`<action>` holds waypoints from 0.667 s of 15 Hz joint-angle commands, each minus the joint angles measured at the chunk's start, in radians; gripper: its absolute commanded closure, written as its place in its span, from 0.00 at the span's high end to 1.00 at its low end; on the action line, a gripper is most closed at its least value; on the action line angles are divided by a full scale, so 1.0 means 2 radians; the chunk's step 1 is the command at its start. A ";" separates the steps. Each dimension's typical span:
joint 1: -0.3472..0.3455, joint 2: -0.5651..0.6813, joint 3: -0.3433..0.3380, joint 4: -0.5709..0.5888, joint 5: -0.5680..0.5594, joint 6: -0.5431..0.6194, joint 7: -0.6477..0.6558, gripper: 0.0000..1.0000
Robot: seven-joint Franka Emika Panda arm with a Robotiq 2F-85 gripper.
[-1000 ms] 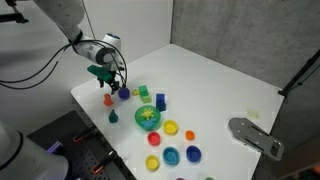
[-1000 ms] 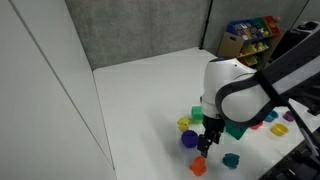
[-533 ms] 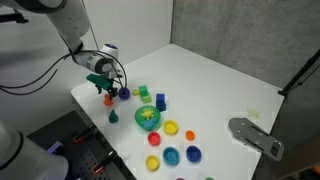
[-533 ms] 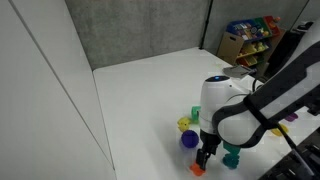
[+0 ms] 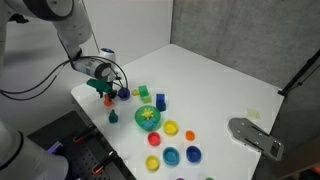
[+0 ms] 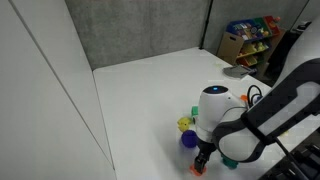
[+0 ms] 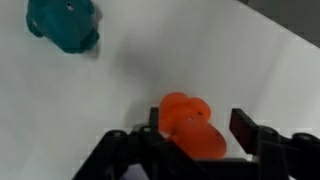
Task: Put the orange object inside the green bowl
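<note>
orange object (image 7: pixel 190 128): glossy orange-red, smooth plastic look, rounded lobed top. Stands on the table between the gripper fingers. In an exterior view (image 5: pixel 108 99) it is a tiny piece near the table's edge, well apart from the green bowl.
gripper (image 7: pixel 195 125): black, hard-edged fingers, low over the table and straddling the orange object. It comes in from the bottom of the wrist view.
jaws: parted, one finger on each side of the orange object. A sliver of white shows between the piece and one finger, so not clamped.
green bowl (image 5: pixel 139 120): bright green, round, smooth rim, something yellow inside. Sits further in on the table, among the other toys.
table (image 5: pixel 220 80): flat, matte white.
dark-green cone (image 5: pixel 113 117): small and pointed, between the orange object and the green bowl.
purple piece (image 5: pixel 124 94): rounded, just beside the gripper.
teal object (image 7: pixel 65 25): lumpy and blurred, apart from the orange object in the wrist view.
yellow cup (image 5: pixel 171 128): small hollow cup near the bowl, with more cups in orange, red and blue close by.
arm (image 6: pixel 240 125): smooth white rounded shell, bent low over the toys.
</note>
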 commanded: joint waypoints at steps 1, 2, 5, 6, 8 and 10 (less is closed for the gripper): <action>0.006 0.001 -0.001 0.008 -0.018 0.011 0.000 0.42; 0.006 -0.003 0.001 0.006 -0.020 0.011 0.000 0.35; 0.001 -0.028 0.015 -0.002 -0.016 0.002 -0.003 0.21; -0.002 -0.038 0.021 -0.005 -0.012 0.000 -0.004 0.15; -0.010 -0.063 0.035 -0.011 -0.004 -0.008 -0.008 0.08; -0.008 -0.092 0.034 -0.017 -0.006 -0.013 -0.002 0.00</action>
